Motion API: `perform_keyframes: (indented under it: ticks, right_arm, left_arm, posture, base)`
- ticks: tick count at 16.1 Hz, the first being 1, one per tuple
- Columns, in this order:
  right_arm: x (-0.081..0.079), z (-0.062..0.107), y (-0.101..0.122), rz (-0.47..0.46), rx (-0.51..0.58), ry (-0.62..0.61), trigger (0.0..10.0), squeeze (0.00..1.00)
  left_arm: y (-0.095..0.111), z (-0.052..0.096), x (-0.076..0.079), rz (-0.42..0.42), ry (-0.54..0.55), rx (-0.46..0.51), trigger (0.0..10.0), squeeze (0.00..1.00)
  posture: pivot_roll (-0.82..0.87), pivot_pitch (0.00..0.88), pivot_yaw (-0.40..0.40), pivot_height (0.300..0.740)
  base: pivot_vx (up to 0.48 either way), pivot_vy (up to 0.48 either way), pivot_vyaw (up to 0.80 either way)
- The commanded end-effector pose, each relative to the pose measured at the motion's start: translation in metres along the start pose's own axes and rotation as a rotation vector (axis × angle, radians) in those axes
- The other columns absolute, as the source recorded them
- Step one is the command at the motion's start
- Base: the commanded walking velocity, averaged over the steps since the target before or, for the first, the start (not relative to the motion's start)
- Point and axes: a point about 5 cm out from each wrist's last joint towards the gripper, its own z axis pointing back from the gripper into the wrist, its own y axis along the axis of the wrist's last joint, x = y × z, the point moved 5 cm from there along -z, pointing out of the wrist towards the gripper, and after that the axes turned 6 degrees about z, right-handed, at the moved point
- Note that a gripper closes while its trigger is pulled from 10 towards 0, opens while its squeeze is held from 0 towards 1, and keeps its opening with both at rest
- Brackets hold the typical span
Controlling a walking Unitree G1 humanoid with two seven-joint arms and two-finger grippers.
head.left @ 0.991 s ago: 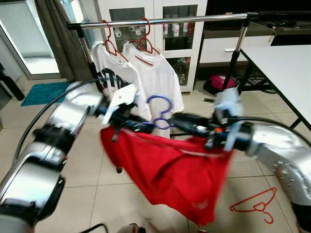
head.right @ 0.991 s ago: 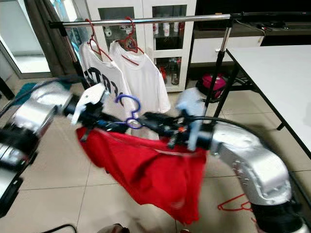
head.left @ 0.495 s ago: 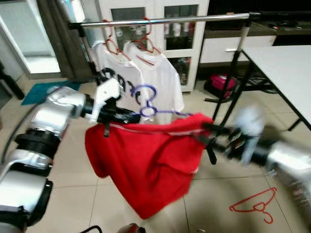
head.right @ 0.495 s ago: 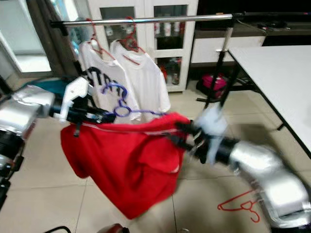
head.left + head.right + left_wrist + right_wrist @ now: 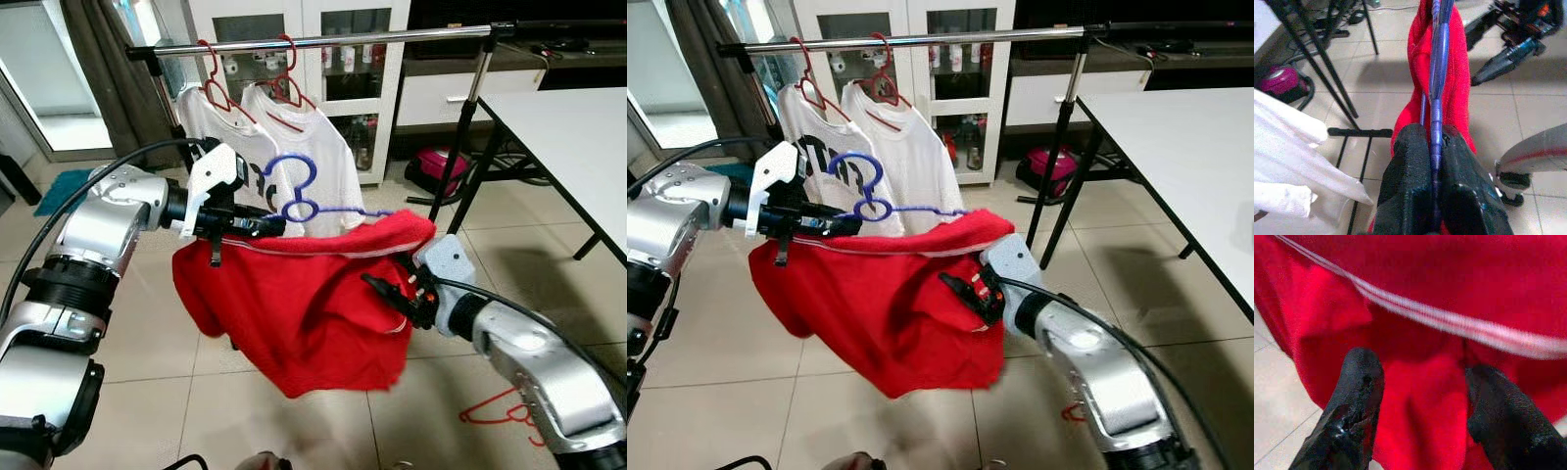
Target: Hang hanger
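Observation:
A blue hanger (image 5: 294,192) carries a red garment (image 5: 294,313) that drapes down in front of me. My left gripper (image 5: 263,227) is shut on the hanger's bar just left of its hook; the left wrist view shows the blue bar (image 5: 1436,93) pinched between the black fingers (image 5: 1410,161). The hanger hangs lower than the silver clothes rail (image 5: 392,37) and in front of it. My right gripper (image 5: 388,294) is open against the garment's right side, and in the right wrist view red cloth (image 5: 1420,333) lies just beyond its spread fingers (image 5: 1354,396).
Two white T-shirts (image 5: 313,147) hang on red hangers at the rail's left part. A red hanger (image 5: 505,411) lies on the tiled floor at the right. A white table (image 5: 578,117) stands to the right, a cabinet (image 5: 333,88) behind the rail, and a pink object (image 5: 431,164) by its foot.
My right gripper has left the hanger's middle, swung out to the right, and come back open against the garment's right side. The hanger now rides higher, and the garment hangs spread out.

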Motion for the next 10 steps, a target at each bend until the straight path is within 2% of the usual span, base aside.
perform_keyframes:
  ticks: [1, 3, 5, 8, 10]
  right_arm:
    - [0.004, -0.002, -0.003, 0.001, -0.026, -0.046, 10.0, 0.0]
    - [0.01, -0.003, -0.001, -0.021, -0.012, -0.086, 10.0, 0.0]
    - [0.023, -0.001, 0.001, -0.04, 0.002, -0.154, 10.0, 0.0]
    - [0.025, -0.002, 0.004, -0.041, 0.026, -0.163, 10.0, 0.0]
    - [0.026, -0.011, 0.01, -0.032, 0.083, -0.163, 10.0, 0.0]
  left_arm:
    - [0.013, 0.01, -0.004, -0.022, 0.044, 0.047, 0.0, 0.0]
    - [0.015, 0.013, -0.007, -0.018, 0.065, 0.056, 0.0, 0.0]
    - [0.02, 0.019, -0.011, -0.013, 0.086, 0.073, 0.0, 0.0]
    - [0.024, 0.021, -0.009, -0.006, 0.068, 0.091, 0.0, 0.0]
    - [0.029, 0.023, -0.003, 0.0, 0.026, 0.104, 0.0, 0.0]
  posture:
    - [-0.19, 0.0, 0.072, 0.71]
    - [-0.19, 0.0, 0.072, 0.71]
    - [-0.19, 0.0, 0.071, 0.71]
    - [-0.19, 0.0, 0.074, 0.71]
    - [-0.19, 0.0, 0.079, 0.71]
  base:
    - [0.0, 0.0, 0.0]
    - [0.0, 0.0, 0.0]
    - [0.0, 0.0, 0.0]
    - [0.0, 0.0, 0.0]
    - [0.0, 0.0, 0.0]
